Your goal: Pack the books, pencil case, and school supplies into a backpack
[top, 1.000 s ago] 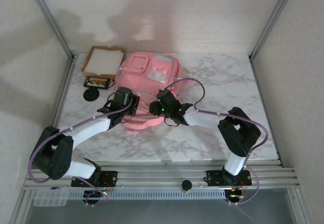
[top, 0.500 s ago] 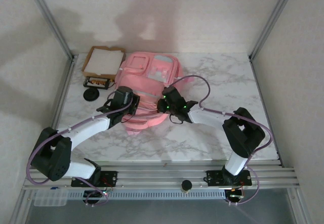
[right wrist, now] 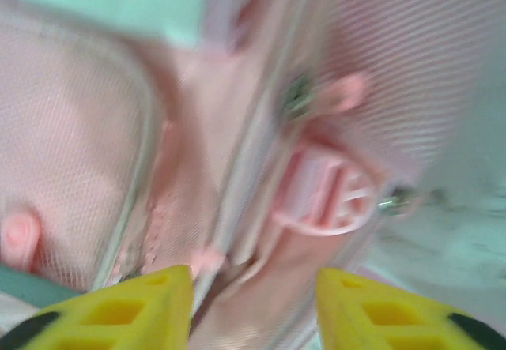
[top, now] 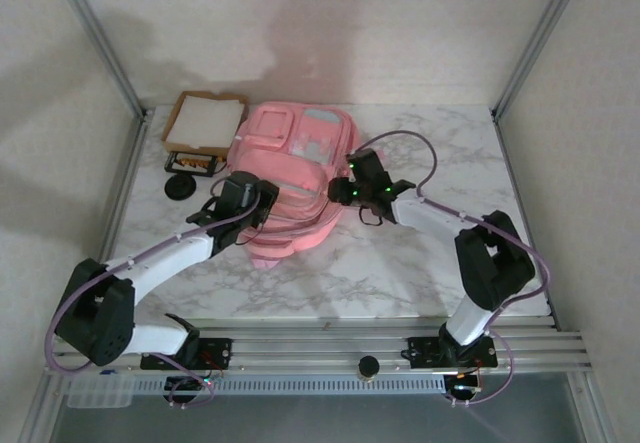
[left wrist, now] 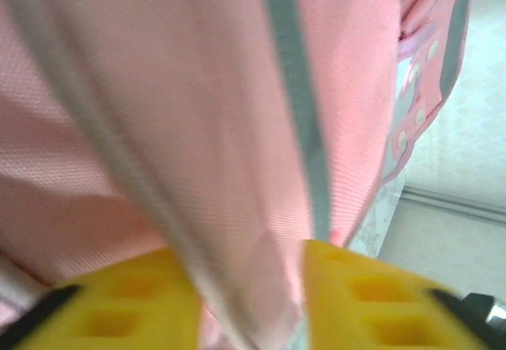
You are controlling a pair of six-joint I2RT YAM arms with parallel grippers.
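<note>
The pink backpack [top: 295, 163] lies flat in the middle of the table, pockets up. My left gripper [top: 257, 200] is at its left side. In the left wrist view it [left wrist: 251, 306] is open, and a loose fold of the backpack's fabric [left wrist: 237, 129] with a grey zip line lies between the yellow fingers [left wrist: 118, 302]. My right gripper [top: 345, 190] is at the backpack's right edge. In the right wrist view it [right wrist: 254, 306] is open over the zip, near a round pink zip pull [right wrist: 328, 200]. A black-framed holder with orange pieces in it lies left of the backpack. The pencil case is out of view.
A shallow cardboard tray [top: 205, 121] with a white sheet sits at the back left, partly over the black-framed holder. A small black round object [top: 181, 185] lies in front of it. Metal frame posts stand at the table's back corners. Bare marble lies right of the backpack.
Both grippers have opened. The right gripper has moved right and back, from the backpack's middle to its right edge. The backpack's near part has settled flatter. The left arm barely moved.
</note>
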